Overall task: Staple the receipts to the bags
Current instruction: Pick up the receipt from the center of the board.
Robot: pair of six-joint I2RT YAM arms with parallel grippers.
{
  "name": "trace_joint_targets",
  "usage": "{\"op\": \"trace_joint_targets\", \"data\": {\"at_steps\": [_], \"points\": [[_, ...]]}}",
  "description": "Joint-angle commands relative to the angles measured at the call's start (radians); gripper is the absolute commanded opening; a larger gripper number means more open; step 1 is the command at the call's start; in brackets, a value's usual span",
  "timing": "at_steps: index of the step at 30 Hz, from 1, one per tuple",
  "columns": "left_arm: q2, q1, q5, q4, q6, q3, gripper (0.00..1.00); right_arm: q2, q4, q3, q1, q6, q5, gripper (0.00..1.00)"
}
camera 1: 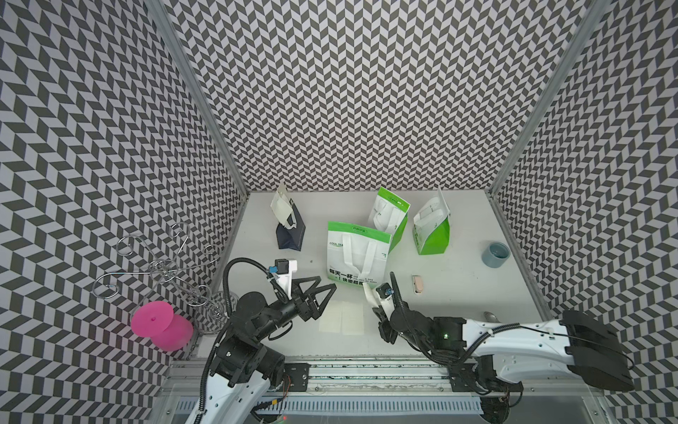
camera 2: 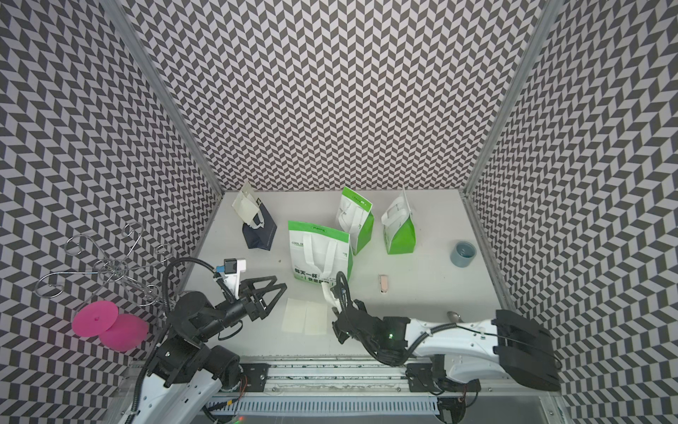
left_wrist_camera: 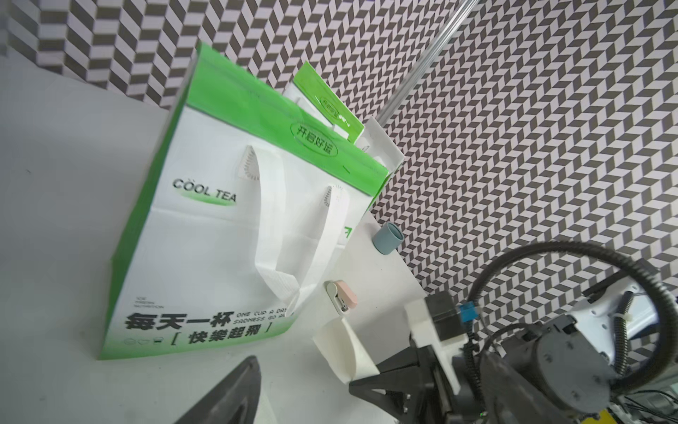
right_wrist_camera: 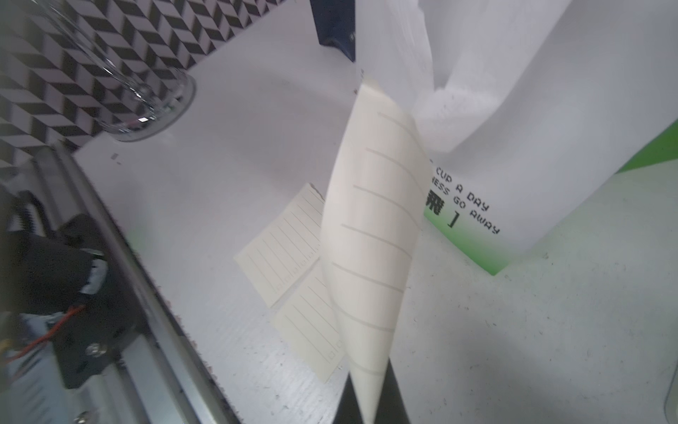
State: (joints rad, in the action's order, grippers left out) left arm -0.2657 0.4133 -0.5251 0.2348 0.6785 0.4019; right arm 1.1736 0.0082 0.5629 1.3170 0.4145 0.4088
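Far left: 2 pink discs (camera 1: 152, 323) and a wire stand (camera 1: 165, 271); navy bag (camera 1: 291, 235) stands upright at the back-left of the surface (camera 1: 458, 323), with a pale slip (camera 1: 280, 208) sticking up at its top, cannot tell if fastened; left hand (camera 1: 325, 285) is released, jaws wide, nothing in it, hovering in front of the navy bag and near the big green bag's lower left corner; just right of it, left flat receipt (camera 1: 332, 318) and right flat receipt (camera 1: 353, 319) lie side by side on the surface, edges touching or slightly overlapped; big green bag (camera 1: 357, 253) stands upright mid-surface behind them, printed face toward the arms, white strap handle (left_wrist_camera: 293, 227) hanging down that face; right hand (right_wrist_camera: 370, 405) is clenched on the held receipt (right_wrist_camera: 370, 235), pinching 1 end; the slip is curled and lifted off the surface, its free end up by the big bag's lower front, cannot tell if touching; middle green bag (camera 1: 390, 216) stands behind the big one, right green bag (camera 1: 433, 227) just beside it; stapler (camera 1: 417, 284) lies on the surface right of the big bag, apart from it; grey-blue cup (camera 1: 495, 254) sits near the right edge.
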Motion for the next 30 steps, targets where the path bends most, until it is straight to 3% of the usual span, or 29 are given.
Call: {"op": "trace_joint_targets", "data": {"at_steps": [1, 6, 15, 26, 30], "points": [[0.007, 0.016, -0.087, -0.169, 0.104, -0.046, 0.92, -0.054, 0.018, 0.042, 0.025, -0.064, 0.023, 0.03], [-0.05, 0.094, -0.046, -0.264, 0.138, -0.07, 0.87, -0.039, 0.022, 0.117, 0.061, -0.114, 0.033, 0.03], [-0.166, 0.339, 0.193, -0.305, 0.125, -0.077, 0.75, 0.067, 0.046, 0.201, 0.093, -0.151, 0.072, 0.03], [-0.185, 0.353, 0.254, -0.287, 0.116, -0.07, 0.48, 0.106, 0.025, 0.223, 0.138, -0.168, 0.112, 0.03], [-0.194, 0.352, 0.254, -0.289, 0.112, -0.069, 0.32, 0.108, 0.027, 0.223, 0.152, -0.169, 0.126, 0.05]]}}
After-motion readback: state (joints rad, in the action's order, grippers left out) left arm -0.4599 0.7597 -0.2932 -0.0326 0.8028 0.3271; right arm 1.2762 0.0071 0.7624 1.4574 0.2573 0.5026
